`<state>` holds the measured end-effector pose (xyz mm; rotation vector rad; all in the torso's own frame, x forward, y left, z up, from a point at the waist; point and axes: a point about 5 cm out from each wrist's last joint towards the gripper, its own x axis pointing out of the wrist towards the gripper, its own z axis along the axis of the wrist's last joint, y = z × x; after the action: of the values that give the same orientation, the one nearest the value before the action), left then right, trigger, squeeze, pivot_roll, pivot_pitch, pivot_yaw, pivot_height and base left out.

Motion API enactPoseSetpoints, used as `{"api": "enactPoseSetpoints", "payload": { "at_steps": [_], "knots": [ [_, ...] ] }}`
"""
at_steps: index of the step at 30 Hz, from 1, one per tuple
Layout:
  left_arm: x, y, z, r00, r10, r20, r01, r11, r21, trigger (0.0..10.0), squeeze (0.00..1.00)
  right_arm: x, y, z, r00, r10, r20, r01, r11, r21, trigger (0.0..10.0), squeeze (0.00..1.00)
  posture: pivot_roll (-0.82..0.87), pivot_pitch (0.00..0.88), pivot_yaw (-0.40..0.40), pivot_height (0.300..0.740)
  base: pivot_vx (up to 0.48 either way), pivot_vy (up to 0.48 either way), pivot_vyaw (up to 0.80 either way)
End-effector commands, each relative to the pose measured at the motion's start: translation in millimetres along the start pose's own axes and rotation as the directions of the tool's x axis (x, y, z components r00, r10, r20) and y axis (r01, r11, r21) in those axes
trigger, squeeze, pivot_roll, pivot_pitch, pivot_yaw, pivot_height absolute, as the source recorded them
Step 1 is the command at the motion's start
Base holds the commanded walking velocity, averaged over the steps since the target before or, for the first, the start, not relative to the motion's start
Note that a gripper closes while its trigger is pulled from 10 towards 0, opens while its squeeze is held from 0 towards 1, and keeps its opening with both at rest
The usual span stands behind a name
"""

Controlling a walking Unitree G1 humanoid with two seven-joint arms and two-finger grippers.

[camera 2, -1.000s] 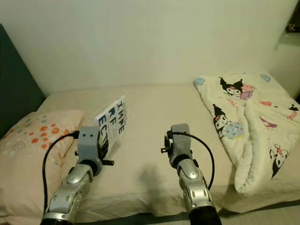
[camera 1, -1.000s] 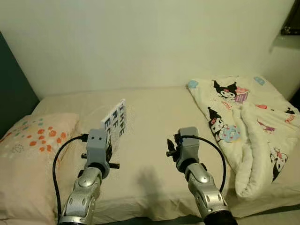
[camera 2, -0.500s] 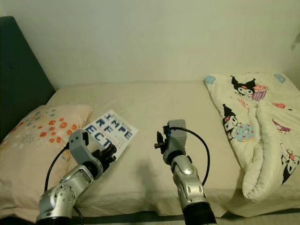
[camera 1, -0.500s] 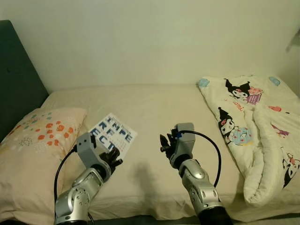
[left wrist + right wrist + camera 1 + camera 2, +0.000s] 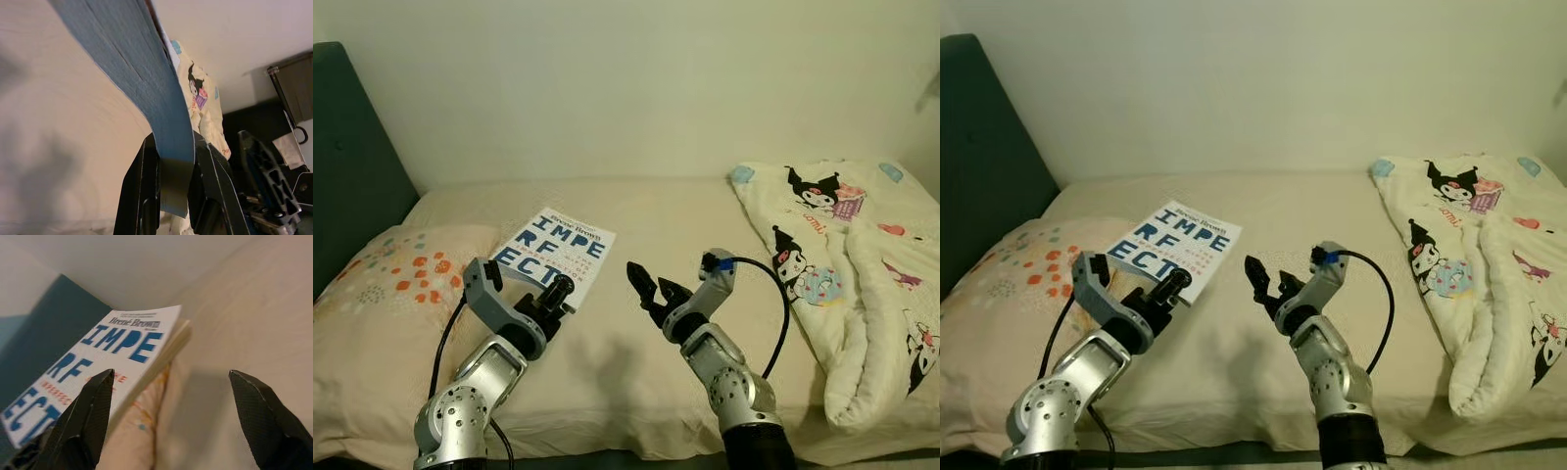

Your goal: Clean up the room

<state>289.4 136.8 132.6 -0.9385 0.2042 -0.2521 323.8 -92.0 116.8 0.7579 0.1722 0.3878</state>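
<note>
Both grippers matter: left gripper (image 5: 558, 291), left of centre, pinches the white blue-lettered paperback book (image 5: 555, 257); wide-open right gripper (image 5: 651, 291) should steady its sagging cover.

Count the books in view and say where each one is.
1. The book is clamped at its lower edge in the left hand, above the bed beside the pillow. Others may be hidden.

Two silver, segmented metal arms end in grey box-shaped wrist housings, each tipped by a left gripper (image 5: 560, 291) and right gripper (image 5: 649, 289) with long black fingers (image 5: 83, 423); black cables loop from the wrists, the right bearing a blue connector.
</note>
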Motion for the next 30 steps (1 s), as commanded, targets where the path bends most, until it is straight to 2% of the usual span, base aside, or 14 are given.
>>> {"api": "enactPoseSetpoints", "payload": {
  "at_steps": [1, 4, 9, 10, 11, 12, 13, 14, 15, 18, 21, 26, 28, 30],
  "knots": [
    [0.7, -13.1, -18, 0.998, -0.060, 0.015, 0.062, 0.988, -0.141, 10.0, 0.00, 1.2, 15.8, -14, 0.997, 0.073, -0.011, -0.071, 0.988, 0.140, 10.0, 1.00, -0.04, 0.100, 0.036, 0.740, 0.000, 0.000, 0.00],
    [-0.6, -14.4, -19, 0.997, -0.075, 0.006, 0.075, 0.986, -0.150, 10.0, 0.00, 1.3, 18.3, -14, 0.994, 0.106, -0.018, -0.101, 0.976, 0.192, 10.0, 1.00, -0.04, 0.097, 0.036, 0.740, 0.000, 0.000, 0.00],
    [-1.5, -15.1, -17, 0.997, -0.075, 0.009, 0.076, 0.984, -0.164, 10.0, 0.00, 1.9, 14.2, -15, 0.995, 0.078, -0.062, -0.068, 0.986, 0.154, 10.0, 1.00, -0.04, 0.096, 0.035, 0.740, 0.000, 0.000, 0.00],
    [-1.4, -15.1, -16, 0.997, -0.070, 0.022, 0.073, 0.984, -0.164, 10.0, 0.00, 1.8, 12.7, -16, 0.995, 0.065, -0.077, -0.054, 0.990, 0.130, 10.0, 0.08, -0.04, 0.095, 0.034, 0.740, 0.000, 0.000, 0.00],
    [-1.3, -15.1, -14, 0.997, -0.066, 0.032, 0.071, 0.984, -0.163, 10.0, 0.00, 1.7, 11.9, -16, 0.995, 0.057, -0.085, -0.047, 0.992, 0.117, 10.0, 0.08, -0.04, 0.095, 0.034, 0.740, 0.000, 0.000, 0.00],
    [-0.1, -13.9, -11, 0.997, -0.036, 0.061, 0.044, 0.990, -0.134, 10.0, 0.00, 1.0, 9.3, -17, 0.994, 0.031, -0.101, -0.024, 0.997, 0.070, 10.0, 0.00, -0.04, 0.096, 0.035, 0.740, 0.000, 0.000, 0.00],
    [2.3, -11.7, -6, 0.996, 0.013, 0.089, -0.007, 0.998, -0.069, 10.0, 0.00, 0.2, 6.7, -17, 0.994, 0.003, -0.111, -0.004, 1.000, -0.008, 10.0, 0.00, -0.04, 0.096, 0.035, 0.740, 0.000, 0.000, 0.00],
    [2.3, -11.7, -6, 0.996, 0.013, 0.089, -0.007, 0.998, -0.069, 10.0, 0.00, 0.2, 6.7, -17, 0.994, 0.003, -0.111, -0.004, 1.000, -0.008, 10.0, 0.00, -0.04, 0.096, 0.035, 0.740, 0.000, 0.000, 0.00],
    [4.6, -12.0, -4, 0.995, 0.027, 0.096, -0.027, 1.000, -0.006, 10.0, 0.00, -0.5, 5.4, -18, 0.993, -0.008, -0.115, 0.003, 0.999, -0.041, 10.0, 0.00, -0.04, 0.094, 0.034, 0.740, 0.000, 0.000, 0.00],
    [7.8, -21.0, -4, 0.997, -0.028, 0.076, 0.025, 0.999, 0.033, 10.0, 0.00, -0.9, 4.5, -18, 0.995, -0.012, -0.099, 0.012, 1.000, 0.002, 10.0, 0.00, -0.04, 0.094, 0.035, 0.740, 0.000, 0.000, 0.00],
    [6.2, -27.9, -10, 0.995, -0.100, 0.026, 0.100, 0.995, 0.020, 10.0, 0.00, -0.6, 5.8, -13, 0.997, 0.005, -0.082, 0.000, 0.998, 0.063, 10.0, 0.00, -0.04, 0.094, 0.041, 0.740, 0.000, 0.000, 0.00],
    [5.6, -14.9, -7, 0.998, 0.004, 0.067, -0.007, 0.999, 0.049, 10.0, 0.00, -3.3, 3.3, -11, 0.996, 0.000, -0.084, 0.004, 0.999, 0.039, 10.0, 0.00, -0.04, 0.091, 0.040, 0.740, 0.000, 0.000, 0.00],
    [7.0, -6.5, -6, 0.994, 0.079, 0.074, -0.089, 0.985, 0.146, 10.0, 0.00, -5.2, -1.2, -12, 0.996, -0.031, -0.081, 0.032, 0.999, 0.007, 10.0, 0.00, -0.04, 0.092, 0.040, 0.740, 0.000, 0.000, 0.00],
    [8.0, -3.5, -8, 0.992, 0.098, 0.073, -0.109, 0.982, 0.155, 10.0, 0.00, -5.5, -3.7, -11, 0.996, -0.057, -0.071, 0.055, 0.998, -0.032, 10.0, 0.00, -0.04, 0.092, 0.040, 0.740, 0.000, 0.000, 0.00]
  ]
}}
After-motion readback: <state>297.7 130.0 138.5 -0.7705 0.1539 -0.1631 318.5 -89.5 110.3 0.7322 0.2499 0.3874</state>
